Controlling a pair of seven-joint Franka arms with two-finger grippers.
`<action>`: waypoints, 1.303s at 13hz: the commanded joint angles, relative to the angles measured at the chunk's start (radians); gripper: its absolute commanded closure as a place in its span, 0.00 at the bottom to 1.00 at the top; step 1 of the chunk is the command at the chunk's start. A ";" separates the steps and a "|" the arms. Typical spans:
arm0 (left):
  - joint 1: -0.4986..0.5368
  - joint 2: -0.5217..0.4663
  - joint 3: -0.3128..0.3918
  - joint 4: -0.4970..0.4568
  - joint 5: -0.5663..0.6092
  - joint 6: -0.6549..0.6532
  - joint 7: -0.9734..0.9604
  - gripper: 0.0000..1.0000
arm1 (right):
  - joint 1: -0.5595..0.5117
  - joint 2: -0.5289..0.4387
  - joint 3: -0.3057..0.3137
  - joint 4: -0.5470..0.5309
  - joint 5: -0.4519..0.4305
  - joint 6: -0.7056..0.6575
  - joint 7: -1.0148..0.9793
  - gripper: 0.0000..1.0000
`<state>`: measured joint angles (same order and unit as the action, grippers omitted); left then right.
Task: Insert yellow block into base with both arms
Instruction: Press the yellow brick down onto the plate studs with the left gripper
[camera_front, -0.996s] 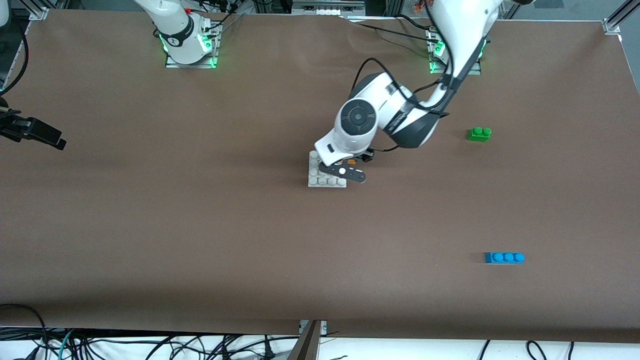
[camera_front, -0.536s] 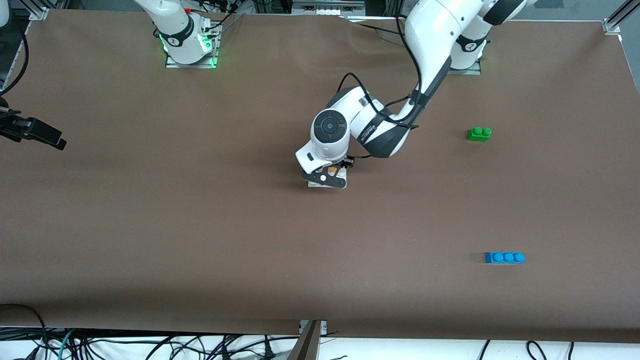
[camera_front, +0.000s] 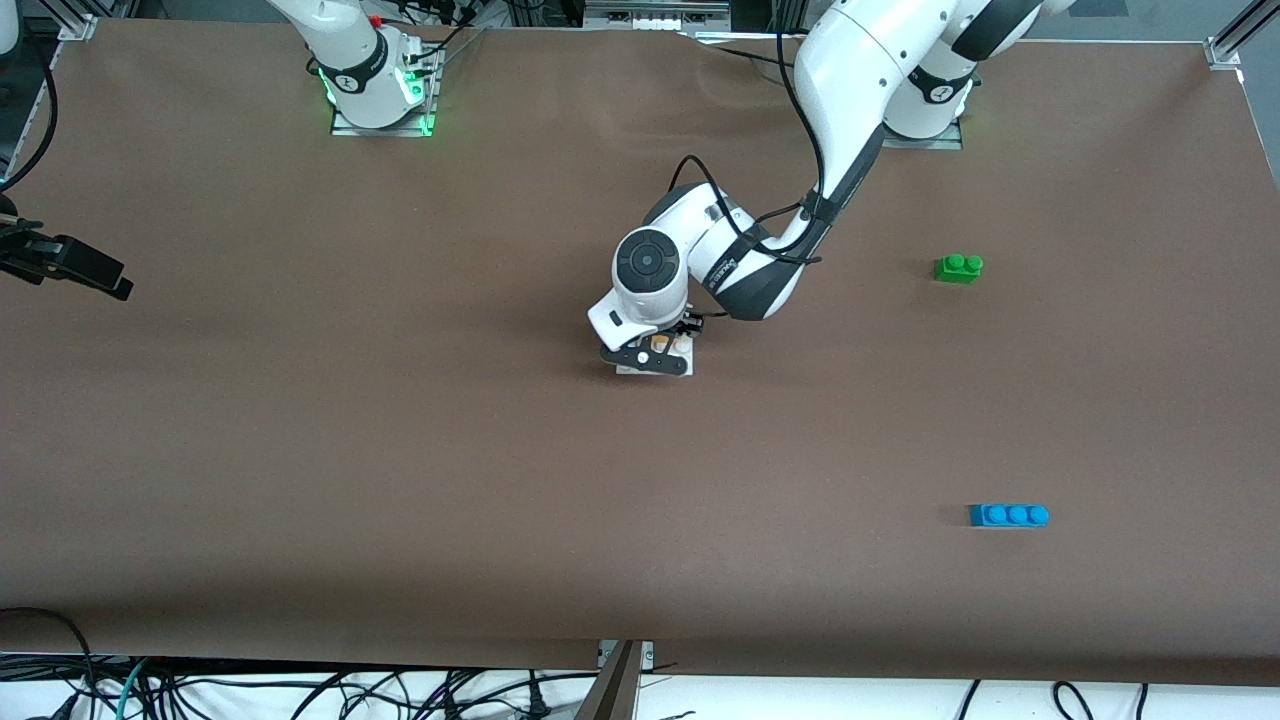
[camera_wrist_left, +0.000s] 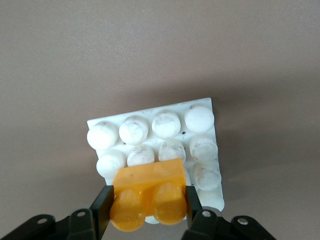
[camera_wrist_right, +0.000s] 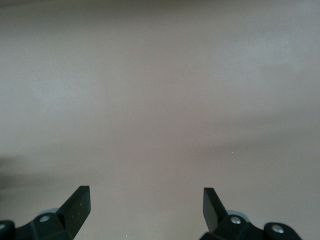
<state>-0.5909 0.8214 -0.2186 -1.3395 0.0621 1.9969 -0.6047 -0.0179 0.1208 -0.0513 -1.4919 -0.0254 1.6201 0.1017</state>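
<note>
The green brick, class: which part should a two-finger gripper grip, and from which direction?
Come straight down on the green brick and pinch its two long flat sides below the studs. It sits upright and alone on the table, so probably nothing blocks the fingers.

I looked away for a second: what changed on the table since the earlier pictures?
The left gripper, shut on the yellow block, came down toward the base and now hangs over its studs. The base, green brick, blue brick and open right gripper stayed put.

Yellow block (camera_wrist_left: 148, 192): smooth, glossy plastic. Base (camera_wrist_left: 155, 131): white plastic, scuffed and dull. Table cover (camera_front: 400, 480): matt brown, faintly grained.
</note>
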 joint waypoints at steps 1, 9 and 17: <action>-0.014 0.015 0.010 0.033 0.028 -0.007 -0.021 0.73 | -0.008 -0.004 0.005 0.002 0.007 -0.009 -0.014 0.00; -0.023 0.010 0.001 0.022 0.028 -0.020 -0.009 0.73 | -0.008 -0.004 0.005 0.002 0.007 -0.009 -0.016 0.00; -0.026 0.012 0.001 0.003 0.028 -0.020 -0.004 0.73 | -0.008 -0.004 0.005 0.002 0.007 -0.008 -0.016 0.00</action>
<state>-0.6099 0.8333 -0.2211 -1.3378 0.0627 1.9874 -0.6052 -0.0179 0.1210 -0.0513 -1.4919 -0.0254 1.6201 0.1017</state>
